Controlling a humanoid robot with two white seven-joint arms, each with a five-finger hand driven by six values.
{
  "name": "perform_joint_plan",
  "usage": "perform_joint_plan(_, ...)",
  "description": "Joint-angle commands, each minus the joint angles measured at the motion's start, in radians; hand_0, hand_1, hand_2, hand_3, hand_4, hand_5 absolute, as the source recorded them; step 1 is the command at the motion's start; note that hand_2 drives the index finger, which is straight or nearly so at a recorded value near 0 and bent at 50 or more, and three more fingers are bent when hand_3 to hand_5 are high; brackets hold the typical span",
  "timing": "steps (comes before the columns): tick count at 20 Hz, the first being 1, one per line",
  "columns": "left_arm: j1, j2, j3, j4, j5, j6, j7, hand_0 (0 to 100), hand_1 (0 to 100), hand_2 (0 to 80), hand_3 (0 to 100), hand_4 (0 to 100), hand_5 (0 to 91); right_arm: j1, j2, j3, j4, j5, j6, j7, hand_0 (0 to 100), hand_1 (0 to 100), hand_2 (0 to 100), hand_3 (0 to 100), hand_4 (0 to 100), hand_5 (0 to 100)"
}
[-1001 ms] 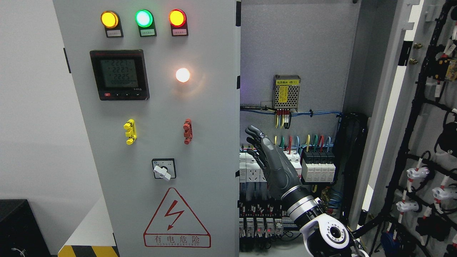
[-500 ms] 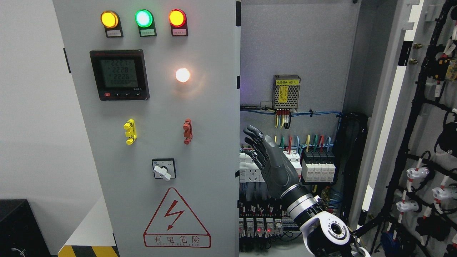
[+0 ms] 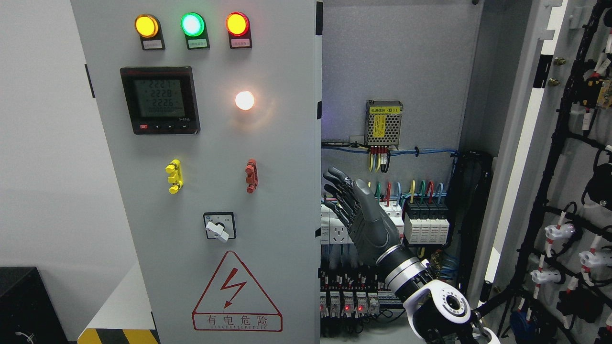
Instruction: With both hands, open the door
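Note:
The grey left door [image 3: 215,153] of the electrical cabinet stands shut, carrying lamps, a meter, two handles and a warning triangle. The right door [image 3: 569,143] is swung wide open at the far right, its inner side covered in black wiring. My right hand [image 3: 351,205] rises from the lower right into the open compartment, fingers straight and spread, holding nothing. Its fingertips [image 3: 330,184] lie just right of the left door's free edge [image 3: 319,191]; I cannot tell whether they touch it. The left arm does not show.
Inside the cabinet sit a power supply [image 3: 383,123], coloured wires, breakers [image 3: 425,222] and relays [image 3: 349,301] close behind the hand. A black box [image 3: 26,306] and a yellow-black striped edge [image 3: 117,336] lie at the lower left.
My right hand has shifted slightly left toward the left door's edge, and the wrist has risen slightly and moved a little right. Both doors are unmoved.

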Motion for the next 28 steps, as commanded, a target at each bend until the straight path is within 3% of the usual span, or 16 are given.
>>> perform_joint_plan(1, 0.009, 0.0, 0.001, -0.021, 0.0, 0.0, 0.0, 12, 56, 0.0, 0, 0, 0.0, -0.006, -0.026, 0.005, 0.033, -0.009, 0.005, 0.008, 7, 14, 0, 0, 0, 0)
perform_joint_plan(6, 0.009, 0.0, 0.001, -0.021, 0.0, 0.0, 0.0, 12, 56, 0.0, 0, 0, 0.0, -0.046, -0.026, 0.004, 0.084, -0.012, 0.004, 0.011, 7, 14, 0, 0, 0, 0)
perform_joint_plan(10, 0.009, 0.0, 0.001, -0.021, 0.001, 0.0, 0.0, 12, 56, 0.0, 0, 0, 0.0, -0.048, -0.028, 0.007, 0.087, -0.038, 0.005, 0.042, 7, 14, 0, 0, 0, 0)
perform_joint_plan(28, 0.009, 0.0, 0.001, -0.021, 0.001, 0.0, 0.0, 12, 56, 0.0, 0, 0, 0.0, -0.068, -0.051, 0.007, 0.081, -0.089, 0.041, 0.068, 7, 14, 0, 0, 0, 0)
